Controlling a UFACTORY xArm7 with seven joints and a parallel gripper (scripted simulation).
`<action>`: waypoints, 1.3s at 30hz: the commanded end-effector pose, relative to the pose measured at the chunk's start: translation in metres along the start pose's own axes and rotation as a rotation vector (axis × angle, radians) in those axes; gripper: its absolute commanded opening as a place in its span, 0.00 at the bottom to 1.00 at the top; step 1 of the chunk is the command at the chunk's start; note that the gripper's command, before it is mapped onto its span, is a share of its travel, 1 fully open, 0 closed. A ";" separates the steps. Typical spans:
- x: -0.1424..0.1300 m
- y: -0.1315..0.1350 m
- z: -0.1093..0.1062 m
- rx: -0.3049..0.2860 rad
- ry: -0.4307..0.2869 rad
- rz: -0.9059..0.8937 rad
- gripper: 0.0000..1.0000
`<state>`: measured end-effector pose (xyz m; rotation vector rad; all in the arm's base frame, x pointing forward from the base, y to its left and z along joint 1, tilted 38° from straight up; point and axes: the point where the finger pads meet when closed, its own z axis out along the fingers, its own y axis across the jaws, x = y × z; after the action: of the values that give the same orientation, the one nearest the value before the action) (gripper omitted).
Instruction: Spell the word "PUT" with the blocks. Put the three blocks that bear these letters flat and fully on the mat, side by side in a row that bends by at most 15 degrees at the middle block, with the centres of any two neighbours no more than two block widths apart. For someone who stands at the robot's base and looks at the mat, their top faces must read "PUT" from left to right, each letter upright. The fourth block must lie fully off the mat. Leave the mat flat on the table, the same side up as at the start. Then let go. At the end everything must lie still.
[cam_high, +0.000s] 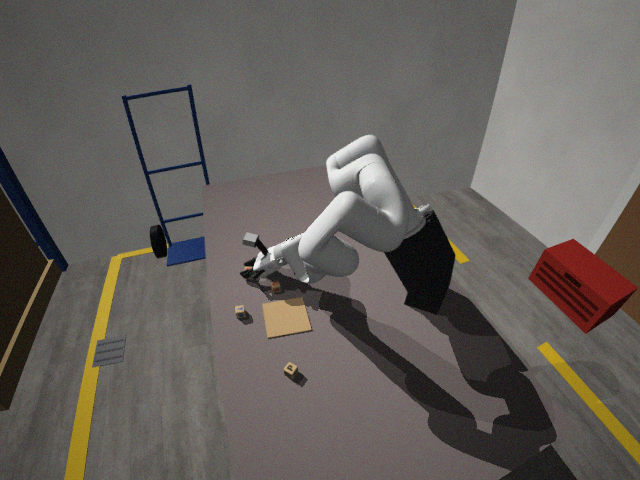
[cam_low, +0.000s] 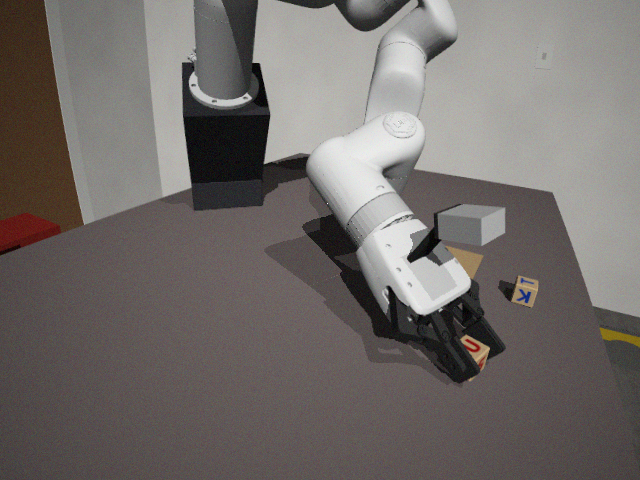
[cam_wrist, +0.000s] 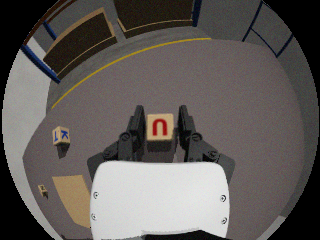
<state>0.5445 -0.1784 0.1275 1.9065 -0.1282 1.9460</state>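
Observation:
My gripper (cam_high: 247, 272) (cam_low: 478, 361) (cam_wrist: 161, 114) is low over the table, off the mat, with its fingers open. A wooden block with a red U (cam_high: 250, 268) (cam_low: 473, 347) (cam_wrist: 160, 130) sits between the fingers, with small gaps on both sides. The tan mat (cam_high: 286, 317) (cam_low: 467, 262) (cam_wrist: 72, 200) lies flat behind the gripper and bears no block. A block with blue letters, a K on its side, (cam_high: 240, 310) (cam_low: 525, 290) (cam_wrist: 62, 135) lies off the mat. A block with a P (cam_high: 291, 368) lies further off. A reddish block (cam_high: 276, 287) sits by the mat's far edge; I cannot read its letter.
The arm's black pedestal (cam_high: 421, 258) (cam_low: 224, 134) stands at the table's side. A grey camera box (cam_high: 251, 238) (cam_low: 470, 223) juts from the wrist. A blue hand truck (cam_high: 170, 170) and a red toolbox (cam_high: 581, 284) stand on the floor beside the table.

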 end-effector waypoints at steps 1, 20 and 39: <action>0.001 0.000 0.000 0.000 0.002 0.001 0.47; 0.004 0.000 -0.002 0.000 0.002 0.001 0.47; 0.044 0.000 -0.026 0.000 0.002 0.001 0.47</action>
<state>0.5224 -0.1611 0.1648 1.9056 -0.1283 1.9469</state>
